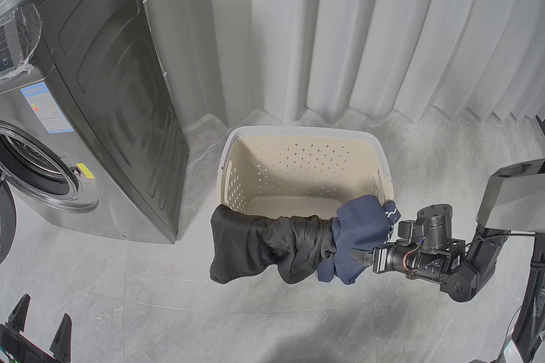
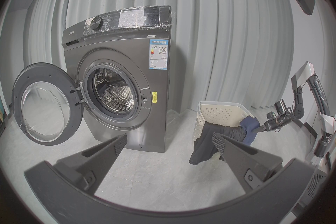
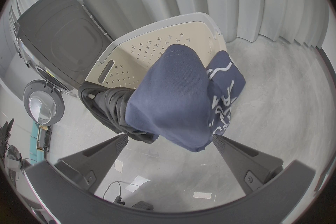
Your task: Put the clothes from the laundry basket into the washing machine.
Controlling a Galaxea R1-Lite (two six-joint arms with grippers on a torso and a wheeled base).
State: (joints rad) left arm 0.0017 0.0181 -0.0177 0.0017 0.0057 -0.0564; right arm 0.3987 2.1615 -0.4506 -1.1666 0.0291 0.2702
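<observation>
Now, left gripper: fingers spread, raised at near left.
Right gripper: fingers wide apart at near right, tips at the navy garment; contact hard to judge.
Black garment: trails left from the navy one, both draped across the laundry basket's near rim, hiding it.
Washing machine: far left, door swung open.

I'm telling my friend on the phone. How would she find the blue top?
Find the big grey washing machine, then the cream laundry basket on the floor beside it. Two clothes hang at its near rim. The blue top is the bunched one with white squiggles, unlike the plain black cloth touching it.
</observation>
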